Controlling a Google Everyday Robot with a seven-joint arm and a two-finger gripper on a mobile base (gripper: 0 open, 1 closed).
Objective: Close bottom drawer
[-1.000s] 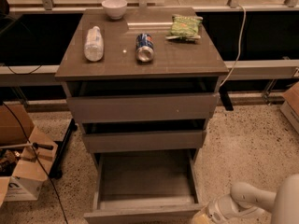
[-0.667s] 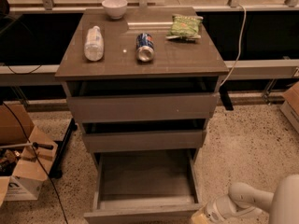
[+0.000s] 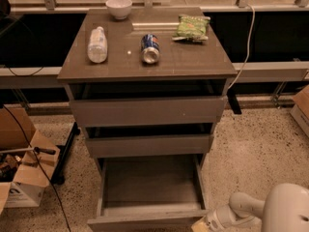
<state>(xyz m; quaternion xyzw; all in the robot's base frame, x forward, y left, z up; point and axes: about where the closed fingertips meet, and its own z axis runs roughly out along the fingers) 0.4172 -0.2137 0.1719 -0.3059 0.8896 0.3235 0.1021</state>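
Note:
The bottom drawer point(image 3: 150, 183) is pulled far out of the grey-brown cabinet point(image 3: 145, 62). Its shallow grey tray is bare, and its flat front point(image 3: 145, 222) runs along the bottom edge of the view. The middle drawer point(image 3: 148, 145) and the top drawer point(image 3: 147, 111) above it each stand out a little. My gripper point(image 3: 203, 223) is at the bottom right, on the end of the white arm point(image 3: 251, 209). It is low, beside the right end of the bottom drawer's front.
On the cabinet top lie a plastic bottle point(image 3: 97, 44), a soda can point(image 3: 149, 48), a green snack bag point(image 3: 192, 26) and a white bowl point(image 3: 119, 7). Cardboard boxes point(image 3: 24, 163) and cables are on the floor at the left. A box edge point(image 3: 301, 110) is at the right.

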